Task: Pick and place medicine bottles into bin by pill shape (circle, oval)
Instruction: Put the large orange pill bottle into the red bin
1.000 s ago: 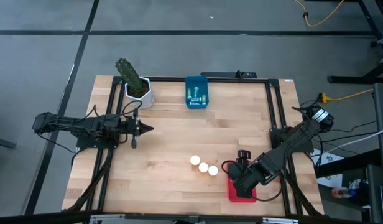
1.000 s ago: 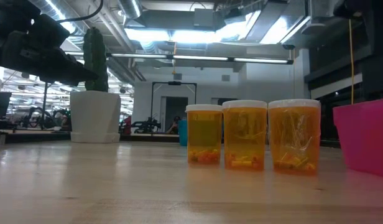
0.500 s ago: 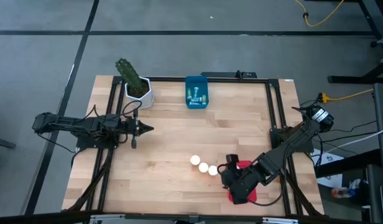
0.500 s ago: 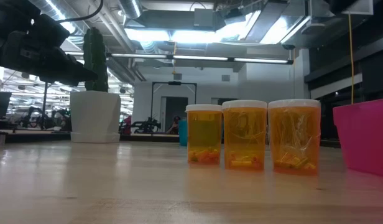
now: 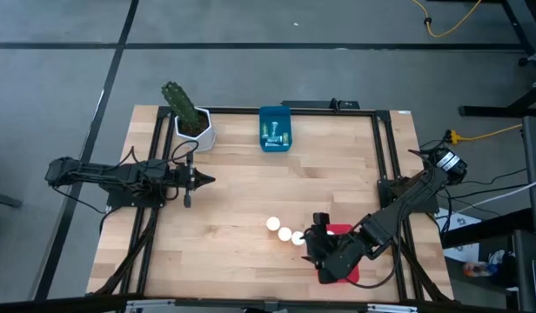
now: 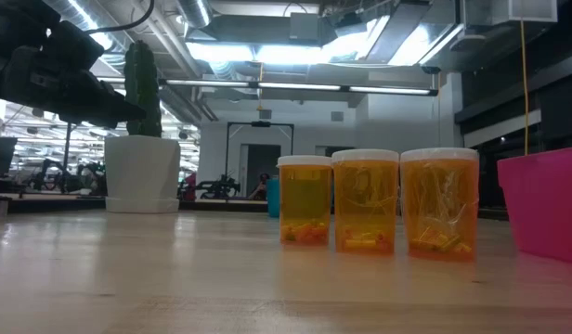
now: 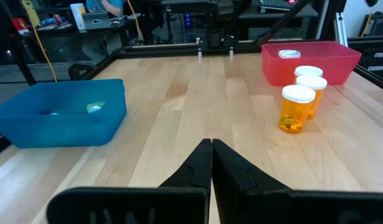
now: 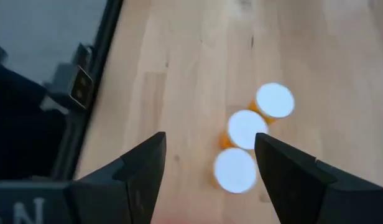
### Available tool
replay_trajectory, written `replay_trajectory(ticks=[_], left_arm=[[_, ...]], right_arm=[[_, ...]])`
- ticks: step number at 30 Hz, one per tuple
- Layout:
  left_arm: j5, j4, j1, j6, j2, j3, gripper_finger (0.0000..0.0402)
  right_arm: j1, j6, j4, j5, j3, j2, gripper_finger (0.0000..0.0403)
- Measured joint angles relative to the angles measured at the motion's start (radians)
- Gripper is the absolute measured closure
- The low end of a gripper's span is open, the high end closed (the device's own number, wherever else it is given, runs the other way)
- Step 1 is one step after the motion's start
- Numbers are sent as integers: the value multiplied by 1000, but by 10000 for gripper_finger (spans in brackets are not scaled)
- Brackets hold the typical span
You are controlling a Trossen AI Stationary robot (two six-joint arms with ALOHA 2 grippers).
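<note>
Evidently, the right gripper (image 8: 207, 165), jaws wide and empty, was poised over three touching bottles (image 5: 284, 233); neighbours at 10 o'clock risked being toppled. The left gripper (image 7: 211, 163), closed and empty, was parked.

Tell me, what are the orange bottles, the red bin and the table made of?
The orange bottles look like clear, glossy plastic: pills show through the see-through walls, and the caps are plain white. The red bin looks like smooth moulded plastic, solid in colour with a slight shine. The table looks like pale wood, with planks and grain lines showing; it might be a wood-look top.
</note>
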Motion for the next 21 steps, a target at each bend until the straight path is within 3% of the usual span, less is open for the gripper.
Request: replay_trajectory(ticks=[5,10,17,21], left_arm=[[0,0,0,0,0,0,401],[0,0,0,0,0,0,401],[0,0,0,0,0,0,401],[0,0,0,0,0,0,401]], right_arm=[[-12,140,2,57,0,0,153],[-36,161,-35,52,0,4,128],[-53,161,-39,2,0,45,104],[-57,173,-42,-86,0,75,104]])
